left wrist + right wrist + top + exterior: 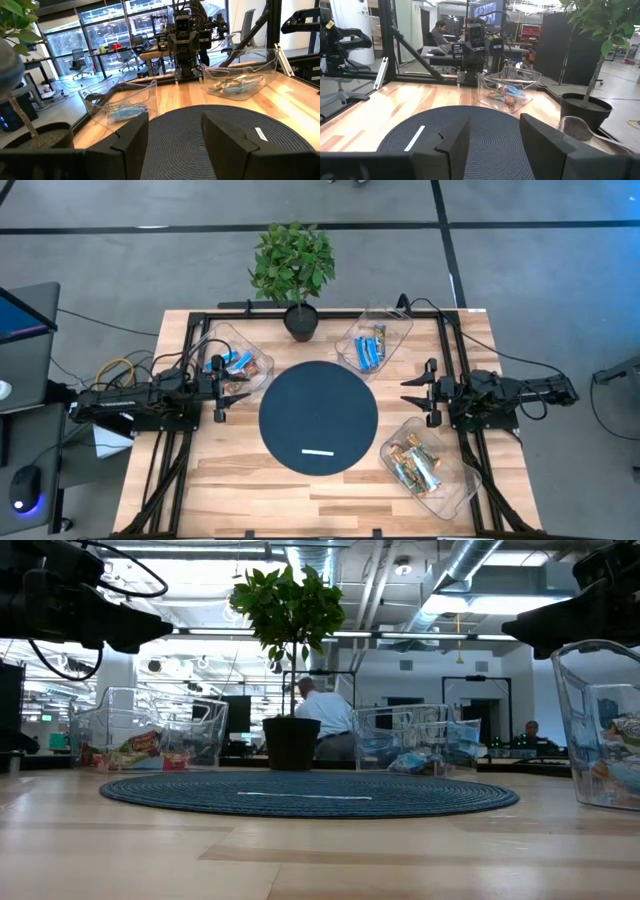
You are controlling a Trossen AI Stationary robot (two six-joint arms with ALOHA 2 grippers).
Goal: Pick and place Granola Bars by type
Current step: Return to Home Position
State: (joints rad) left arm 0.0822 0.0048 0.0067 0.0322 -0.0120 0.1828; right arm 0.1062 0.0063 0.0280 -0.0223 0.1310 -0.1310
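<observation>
The granola bars lie in three clear trays. Blue and orange-red bars (232, 365) share the far-left tray (507, 95). Blue bars (371, 348) and a gold-brown bar lie in the far-right tray (125, 110). Gold-green bars (418, 463) sit in the near-right tray (237, 85). My left gripper (222, 392) hovers open at the left rim of the round dark mat (318, 418), fingers level and pointing right (175, 145). My right gripper (415, 392) hovers open at the mat's right rim, pointing left (495, 142). Neither holds anything.
A thin white strip (318, 450) lies on the near part of the mat. A potted plant (298, 280) stands at the far edge between the two far trays. Black frame rails (445, 350) run along both table sides. A person (325, 710) sits beyond the table.
</observation>
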